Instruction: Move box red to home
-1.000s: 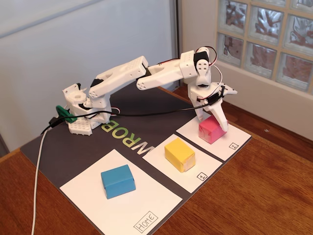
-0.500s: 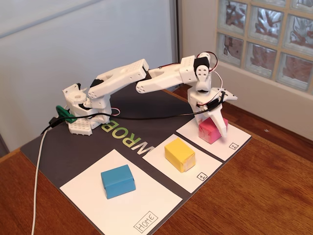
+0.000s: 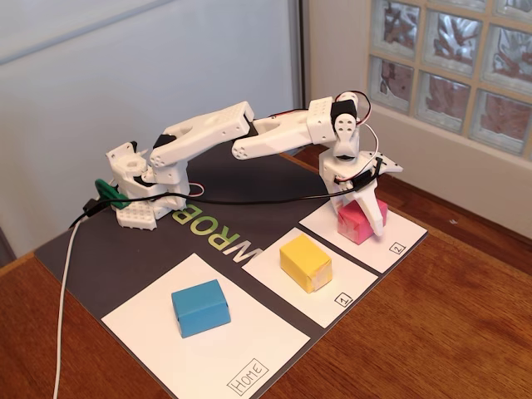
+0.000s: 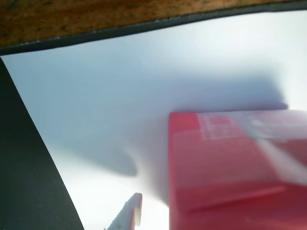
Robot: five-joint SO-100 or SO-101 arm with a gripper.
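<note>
Clearly the white two-finger gripper (image 3: pixel 359 218) stood spread open astride the small pinkish-red paper-faced box (image 3: pixel 357 220) on the sheet marked 2, gripping nothing. Judging by the wrist view, closing off-centre could twist it loose, far from the large white Home sheet (image 3: pixel 158 341).

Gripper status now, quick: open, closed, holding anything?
Gripper: open, jaws straddling the red box on its sheet; not yet closed on it.
</note>
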